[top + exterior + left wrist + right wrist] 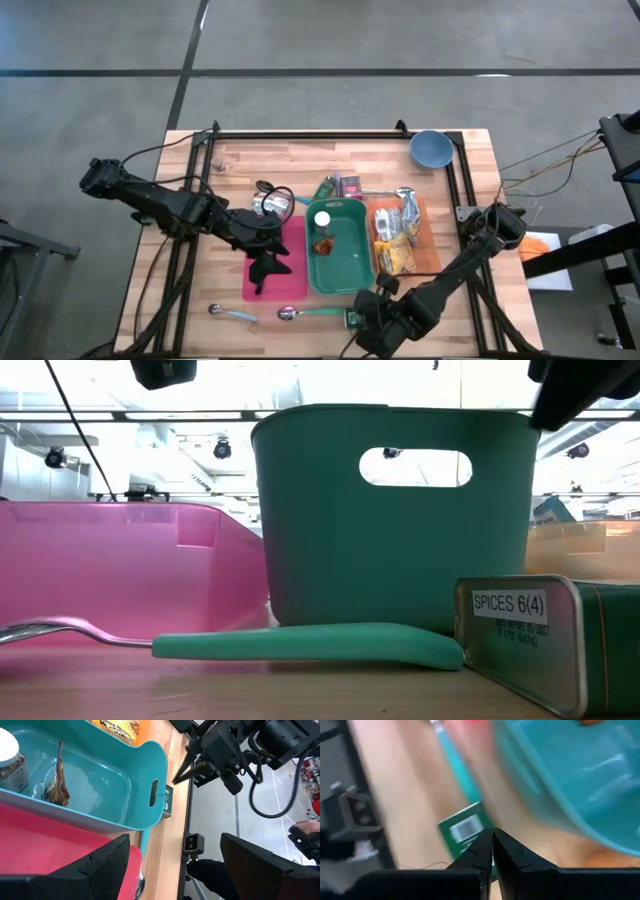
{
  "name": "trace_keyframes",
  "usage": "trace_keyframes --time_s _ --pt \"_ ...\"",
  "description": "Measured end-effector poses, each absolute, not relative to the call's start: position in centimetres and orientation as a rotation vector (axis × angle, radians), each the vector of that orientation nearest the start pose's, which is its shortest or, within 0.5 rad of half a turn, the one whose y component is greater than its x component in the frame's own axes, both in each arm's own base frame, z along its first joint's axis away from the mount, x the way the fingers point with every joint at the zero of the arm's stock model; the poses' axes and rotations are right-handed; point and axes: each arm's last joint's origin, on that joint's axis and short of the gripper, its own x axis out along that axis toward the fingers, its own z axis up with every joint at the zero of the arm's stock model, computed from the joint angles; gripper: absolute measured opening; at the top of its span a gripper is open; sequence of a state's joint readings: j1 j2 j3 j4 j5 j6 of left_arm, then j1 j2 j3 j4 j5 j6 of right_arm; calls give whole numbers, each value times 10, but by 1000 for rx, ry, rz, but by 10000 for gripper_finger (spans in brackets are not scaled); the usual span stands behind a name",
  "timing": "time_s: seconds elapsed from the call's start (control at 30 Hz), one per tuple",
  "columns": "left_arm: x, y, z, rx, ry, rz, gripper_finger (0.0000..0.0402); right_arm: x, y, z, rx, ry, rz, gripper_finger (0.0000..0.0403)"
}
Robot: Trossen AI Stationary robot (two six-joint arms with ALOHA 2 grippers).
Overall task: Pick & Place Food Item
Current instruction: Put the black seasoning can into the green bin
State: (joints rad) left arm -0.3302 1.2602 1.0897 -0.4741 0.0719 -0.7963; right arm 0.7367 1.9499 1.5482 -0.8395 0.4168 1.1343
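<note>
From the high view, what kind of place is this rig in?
Probably a robotics lab or test workshop: a wooden table on bare grey concrete floor, loose cables trailing off the side, and ceiling-mounted cameras visible behind in the low view.

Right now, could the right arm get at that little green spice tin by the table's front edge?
Probably yes. The right gripper hangs shut close by the spice tin, with only bare wood between them. It would have to open first; the green bin stands beside, not in the way.

You are looking at a pale wooden table (240, 160) showing plank grain. The green bin (395, 530) and pink tray (120, 575) are appearing as smooth plastic, while the spice tin (545, 645) and spoon (60, 630) are gleaming as metal.
</note>
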Motion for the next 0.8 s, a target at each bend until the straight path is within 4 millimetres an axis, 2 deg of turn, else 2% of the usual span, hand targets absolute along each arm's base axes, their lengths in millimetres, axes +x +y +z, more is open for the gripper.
trace_keyframes --time_s 0.2,0.53,0.8 --pt "253 -89 314 -674 761 -109 310 303 267 221 361 1020 -220 13" --pt "252 -89 313 -672 769 -105 310 297 273 221 344 1055 -171 13" --pt "252 -89 313 -672 769 -105 311 304 269 224 416 1023 -219 13"
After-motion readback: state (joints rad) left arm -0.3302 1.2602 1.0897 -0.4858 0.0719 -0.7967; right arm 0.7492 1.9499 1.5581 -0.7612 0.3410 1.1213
